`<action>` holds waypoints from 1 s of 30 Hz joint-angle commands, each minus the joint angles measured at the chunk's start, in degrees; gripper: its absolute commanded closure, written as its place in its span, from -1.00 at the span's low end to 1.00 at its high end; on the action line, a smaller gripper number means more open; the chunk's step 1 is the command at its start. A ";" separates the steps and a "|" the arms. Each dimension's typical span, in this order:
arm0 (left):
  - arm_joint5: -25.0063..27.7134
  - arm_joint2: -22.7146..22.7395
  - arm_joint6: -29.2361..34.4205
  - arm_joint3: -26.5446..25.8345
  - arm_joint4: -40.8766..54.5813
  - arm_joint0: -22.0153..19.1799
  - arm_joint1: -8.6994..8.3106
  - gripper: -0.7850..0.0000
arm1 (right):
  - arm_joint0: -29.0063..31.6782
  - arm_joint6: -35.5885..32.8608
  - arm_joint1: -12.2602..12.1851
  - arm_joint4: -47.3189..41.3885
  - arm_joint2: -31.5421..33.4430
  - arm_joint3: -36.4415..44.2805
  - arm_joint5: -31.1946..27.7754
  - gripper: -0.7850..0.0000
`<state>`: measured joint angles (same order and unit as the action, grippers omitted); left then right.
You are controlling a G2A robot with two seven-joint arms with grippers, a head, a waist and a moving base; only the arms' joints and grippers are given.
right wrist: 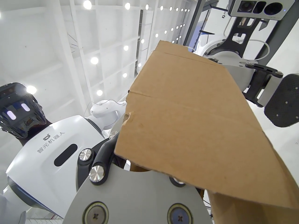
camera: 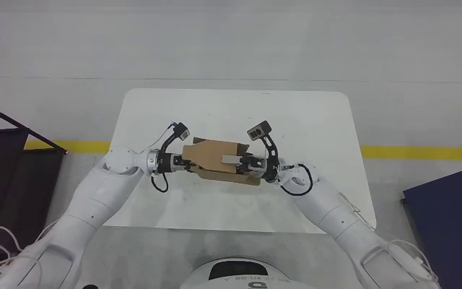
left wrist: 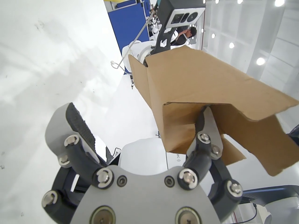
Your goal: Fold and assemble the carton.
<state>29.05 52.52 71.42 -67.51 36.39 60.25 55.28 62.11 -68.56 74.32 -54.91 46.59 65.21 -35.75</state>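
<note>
Top view is showing the brown carton (camera: 206, 153) lying lengthwise between the two arms, over the middle of the white tabletop (camera: 310, 123). The right gripper (camera: 240, 162) is clamping the carton's near end, with one finger lying across the top panel. The left gripper (left wrist: 140, 110) is standing wide at the opposite end. One of its fingers (left wrist: 210, 127) is reaching inside the carton's open end against the inner wall, while the other's ribbed pad (left wrist: 80, 127) is sitting apart from the cardboard. The end flaps (left wrist: 268, 141) there are standing unfolded.
</note>
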 commanded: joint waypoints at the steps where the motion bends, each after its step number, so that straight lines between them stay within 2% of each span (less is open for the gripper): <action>1: -0.15 0.02 -0.29 0.03 -0.72 0.04 0.07 -1.00 | 0.14 -1.06 0.16 -1.96 0.80 -0.35 1.06 1.00; 7: 0.43 1.38 0.04 -0.07 1.31 0.44 0.15 -1.00 | 0.20 -1.35 0.21 -2.20 1.10 -0.45 1.35 1.00; 15: 2.15 6.96 1.66 0.40 5.96 2.10 -0.87 -1.00 | 0.20 -1.35 0.21 -2.20 1.10 -0.45 1.35 1.00; 17: 2.15 6.96 1.66 0.40 5.96 2.10 -0.87 -1.00 | 0.79 -0.65 0.26 -3.12 1.26 0.47 1.78 1.00; 19: 2.15 6.96 1.66 0.40 5.96 2.10 -0.87 -1.00 | 2.44 -2.48 0.50 -9.04 2.01 2.00 2.58 1.00; 22: 2.15 6.96 1.66 0.40 5.96 2.10 -0.87 -1.00 | 3.00 -4.70 0.93 -13.53 2.84 -0.05 4.72 1.00; 30: 2.15 6.96 1.66 0.40 5.96 2.10 -0.87 -1.00 | 2.17 -4.94 2.78 -14.87 2.88 -6.43 4.97 1.00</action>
<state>31.19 59.48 73.08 -67.10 42.34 62.35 54.41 64.32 -73.58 76.96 -69.93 49.41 59.01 -30.71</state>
